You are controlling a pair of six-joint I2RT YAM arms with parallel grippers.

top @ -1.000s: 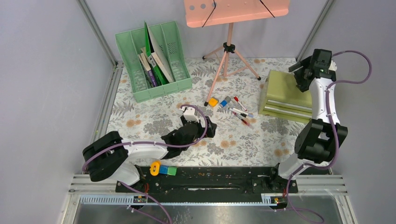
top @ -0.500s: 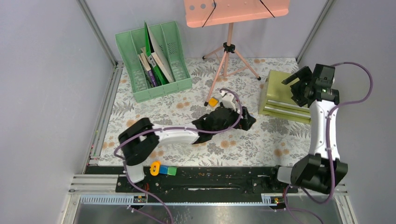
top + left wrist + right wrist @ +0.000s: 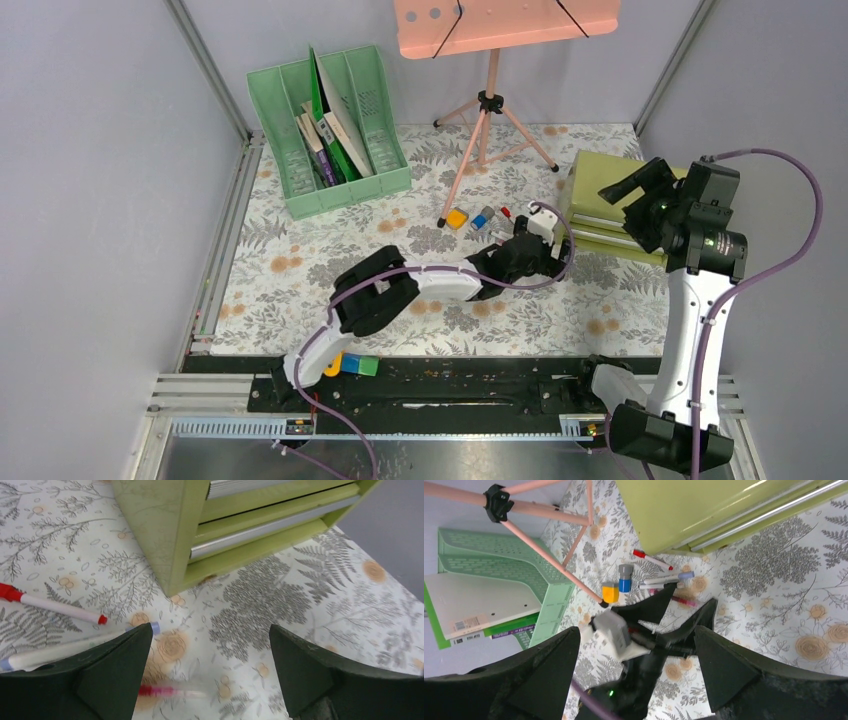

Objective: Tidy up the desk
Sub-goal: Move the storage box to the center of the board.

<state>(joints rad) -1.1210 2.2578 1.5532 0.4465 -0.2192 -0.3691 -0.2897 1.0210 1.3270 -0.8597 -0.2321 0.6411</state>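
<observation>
Desk (image 3: 300,250): Here's the floral cloth top, fern leaves and orange flowers, filling the floor of the frame between aluminium rails, and everything else stands on it.
Music stand (image 3: 490,90): Pink tripod at the back centre, one leg reaching down to the clutter in the middle.
File rack (image 3: 350,195): Mint green, back left, with books and folders leaning in its slots.
Drawer box (image 3: 600,185): Olive green, far right side, its silver drawer strips facing the front.
Right arm (image 3: 700,300): Standing tall on the right, wrist bent over the drawer box.
Left arm (image 3: 440,280): Stretched low and long across the cloth toward the right, its head just short of the drawer box.
Right claw (image 3: 636,630): Jaws spread wide with nothing between them, high up, looking down on the left arm's head and the pens.
Left claw (image 3: 210,630): Wide apart too and holding nothing, low over the cloth with the pens under it, near the box's bottom corner.
Pens: A red-capped marker (image 3: 50,605), a blue-tipped pen (image 3: 75,647) and a blurred pink one (image 3: 172,692) lie loose, close together.
Orange block (image 3: 610,592): By the tripod foot, with a blue block (image 3: 625,577) just beside it.
Yellow ring (image 3: 332,360): On the black base rail, next to a green block (image 3: 368,366).
</observation>
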